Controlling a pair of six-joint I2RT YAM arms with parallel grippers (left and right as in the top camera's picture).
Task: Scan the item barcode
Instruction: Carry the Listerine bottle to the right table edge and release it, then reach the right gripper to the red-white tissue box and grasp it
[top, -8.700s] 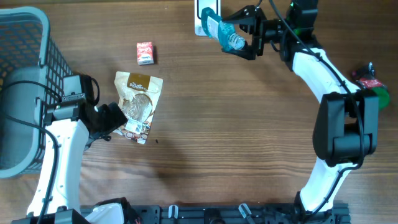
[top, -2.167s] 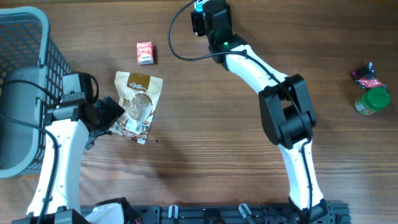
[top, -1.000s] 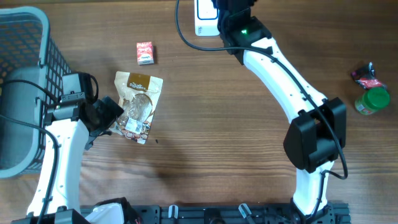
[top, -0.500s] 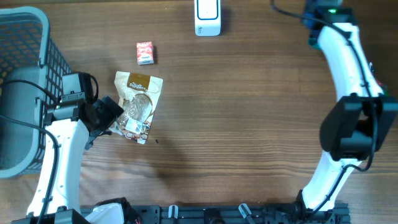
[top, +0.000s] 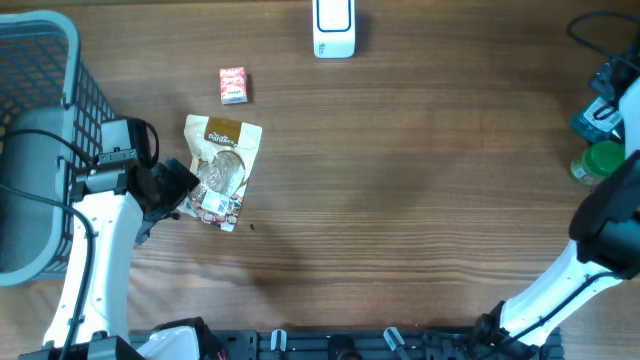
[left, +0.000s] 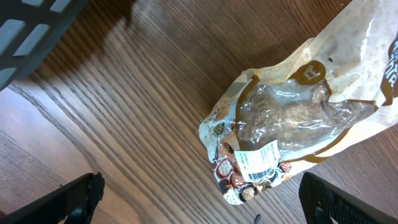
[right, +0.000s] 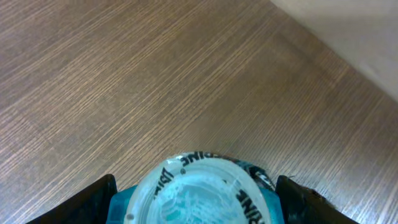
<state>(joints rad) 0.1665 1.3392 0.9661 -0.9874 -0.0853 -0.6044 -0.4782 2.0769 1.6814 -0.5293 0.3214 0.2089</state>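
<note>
R gripper (right: 196, 200) part-open, clamped on bottle (right: 199, 179) w/ teal label, well right of scanner (top: 333, 28), L gripper (left: 202, 202) jaws fully apart, nothing held, above snack pouch (left: 292, 121), lower-left of scanner, green-lid jar (top: 598, 162) far right of scanner.

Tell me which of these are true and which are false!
1. The right gripper holds a blue bottle. True.
2. The left gripper squeezes the snack pouch. False: its jaws stand wide open, and the pouch lies flat on the table.
3. The little red box sits on top of the pouch. False: it lies on the table, apart from the pouch.
4. The white scanner is at the table's far edge. True.
</note>
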